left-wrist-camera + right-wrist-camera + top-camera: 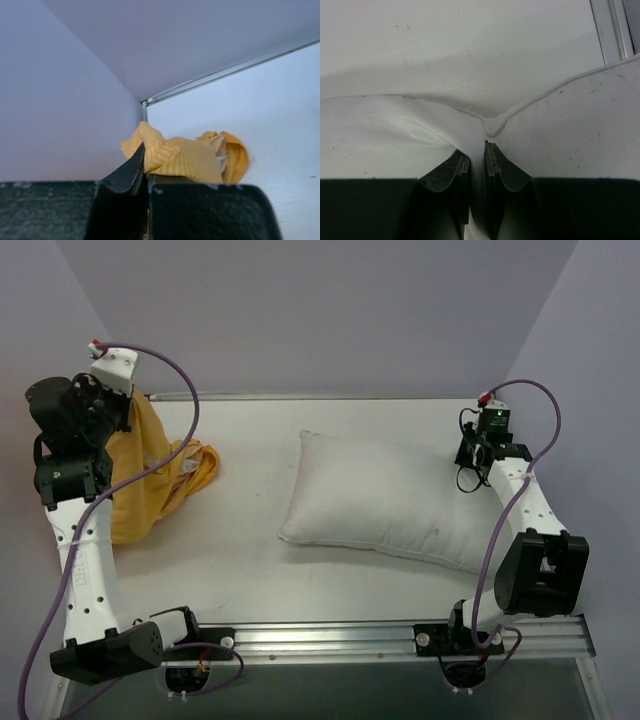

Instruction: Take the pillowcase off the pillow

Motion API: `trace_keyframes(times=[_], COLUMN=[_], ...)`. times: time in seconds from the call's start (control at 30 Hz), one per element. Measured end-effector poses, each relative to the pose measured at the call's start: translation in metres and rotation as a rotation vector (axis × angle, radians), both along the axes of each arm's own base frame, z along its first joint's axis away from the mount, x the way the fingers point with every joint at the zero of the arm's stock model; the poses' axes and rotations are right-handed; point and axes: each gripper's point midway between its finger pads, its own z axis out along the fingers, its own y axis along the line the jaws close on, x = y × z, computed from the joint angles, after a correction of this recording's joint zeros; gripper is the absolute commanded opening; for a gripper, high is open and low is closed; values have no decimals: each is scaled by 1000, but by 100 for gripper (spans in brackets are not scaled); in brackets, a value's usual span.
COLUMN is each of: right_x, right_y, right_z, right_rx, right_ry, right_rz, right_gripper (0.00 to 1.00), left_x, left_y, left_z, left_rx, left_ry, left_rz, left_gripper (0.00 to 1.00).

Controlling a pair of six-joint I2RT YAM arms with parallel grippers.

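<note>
The orange-yellow pillowcase [160, 475] hangs in a crumpled drape at the table's far left, fully apart from the pillow. My left gripper [133, 408] is raised above the table and shut on its top edge. In the left wrist view the striped orange fabric [195, 157] bunches just beyond the closed left gripper [145, 167]. The plump white pillow [385, 500] lies flat in the middle of the table. At its right end, my right gripper [472, 462] is shut on the pillow; the right wrist view shows the white seam [492, 125] pinched by that gripper [477, 152].
The white table [230, 570] is enclosed by pale walls at the back and sides, with a metal rail [330, 640] along the near edge by both arm bases. A back left wall corner [144, 102] stands close behind the hanging fabric.
</note>
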Motion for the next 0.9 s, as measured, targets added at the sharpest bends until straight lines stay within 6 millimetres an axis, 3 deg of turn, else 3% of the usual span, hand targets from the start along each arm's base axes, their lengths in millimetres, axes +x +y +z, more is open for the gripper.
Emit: trace_keyframes(times=[0.07,0.1,0.17,0.2,0.23,0.27,0.3,0.47,0.53,0.7,0.9], right_x=[4,5,6,6,7,8,10,16,13,4,-4], right_y=[3,3,4,4,4,4,4,0,-1,-8,-7], right_z=[3,3,4,4,5,8,11,24,25,31,49], right_rx=[23,30,41,45,48,52,50,36,23,-9,-9], right_ry=[-22,-28,-32,-34,-36,-42,-51,-80,-76,-65,-108], right_rz=[-9,-14,-22,-25,-27,-34,-35,-56,-68,-114,-135], right_gripper=[0,6,31,44,73,93,99,100,100,100,100], left_x=[8,11,18,21,22,24,25,23,19,0,-44], left_y=[-27,-37,-50,-57,-62,-69,-79,-128,-134,-100,-30], left_z=[-9,-15,-29,-41,-51,-64,-79,-139,-159,-189,-216], left_rx=[-14,-21,-32,-38,-42,-43,-41,-37,-40,-79,-164], left_ry=[30,48,87,119,147,186,236,460,526,610,652], left_rz=[-75,-102,-138,-157,-170,-190,-223,-356,-364,-231,-1], left_gripper=[2,2,2,7,20,73,94,94,94,94,94])
